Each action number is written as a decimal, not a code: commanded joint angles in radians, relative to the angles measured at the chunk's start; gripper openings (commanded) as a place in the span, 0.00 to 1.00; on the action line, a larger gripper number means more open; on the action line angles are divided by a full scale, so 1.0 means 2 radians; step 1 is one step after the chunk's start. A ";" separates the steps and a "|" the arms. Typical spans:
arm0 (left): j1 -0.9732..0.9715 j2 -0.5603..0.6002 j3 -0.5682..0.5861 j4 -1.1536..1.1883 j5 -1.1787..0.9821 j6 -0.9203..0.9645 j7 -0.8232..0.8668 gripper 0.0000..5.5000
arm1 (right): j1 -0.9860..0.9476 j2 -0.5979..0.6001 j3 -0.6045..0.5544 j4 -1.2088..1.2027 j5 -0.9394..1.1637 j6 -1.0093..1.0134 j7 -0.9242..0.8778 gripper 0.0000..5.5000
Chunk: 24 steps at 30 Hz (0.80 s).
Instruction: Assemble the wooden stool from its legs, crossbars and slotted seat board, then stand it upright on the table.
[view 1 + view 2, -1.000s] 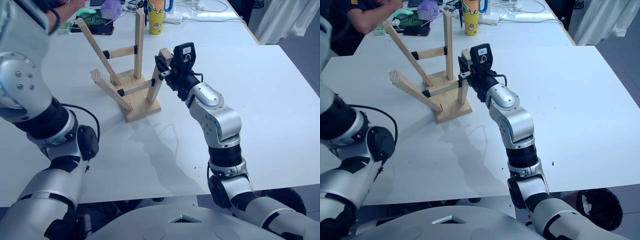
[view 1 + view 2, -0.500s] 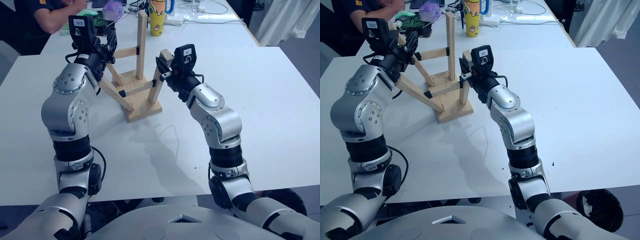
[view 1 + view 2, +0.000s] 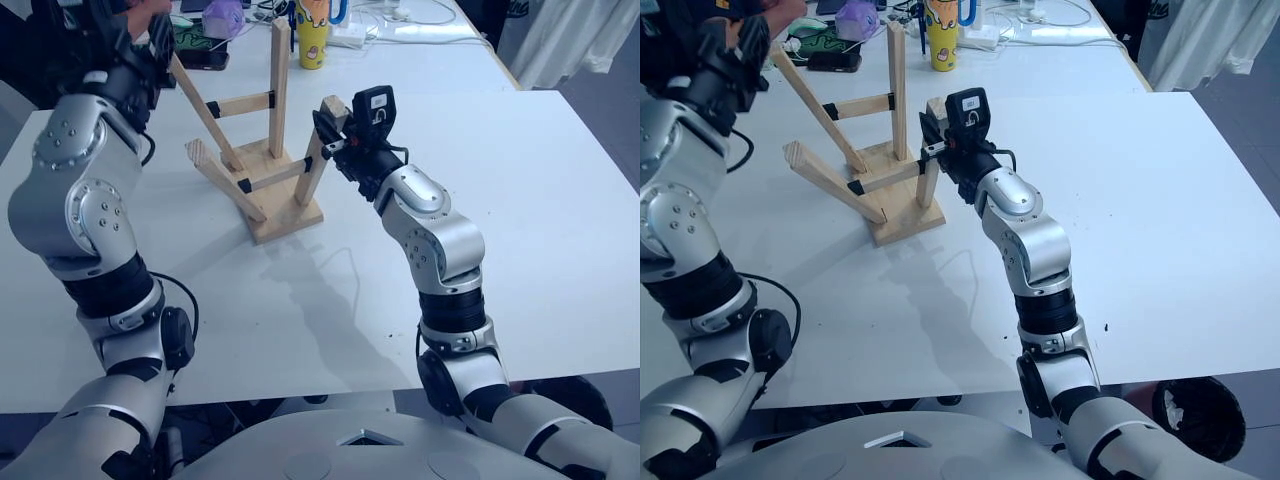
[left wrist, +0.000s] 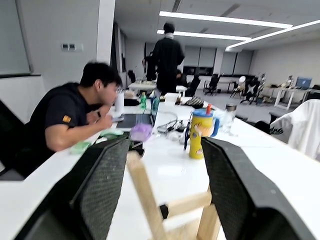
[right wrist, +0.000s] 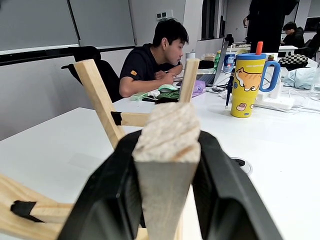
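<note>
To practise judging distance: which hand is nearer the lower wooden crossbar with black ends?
Right. The right hand clamps the pale wooden leg this lower wooden crossbar joins, above it; the left hand is part open in the air, clear of the legs.

You're in an open-plan office. Long white tabletops [image 4: 165, 172], swivel chairs [image 5: 94, 56], a laptop [image 4: 136, 119] and ceiling strip lights [image 4: 225, 19] show it.

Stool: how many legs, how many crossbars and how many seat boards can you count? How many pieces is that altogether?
Legs: 4
Crossbars: 2
Seat board: 1
Total: 7
</note>
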 commanded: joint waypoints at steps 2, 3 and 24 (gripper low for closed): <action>0.027 -0.002 -0.006 -0.002 0.009 -0.009 0.004 0.48 | -0.004 -0.010 -0.010 0.012 0.002 0.012 0.006 0.34; 0.030 -0.002 -0.007 -0.001 0.011 -0.011 0.004 0.48 | -0.008 -0.010 -0.013 0.011 0.003 0.010 0.005 0.38; 0.057 -0.009 -0.017 -0.011 0.028 -0.024 0.015 0.48 | -0.238 -0.008 -0.138 0.053 0.086 -0.067 0.002 0.27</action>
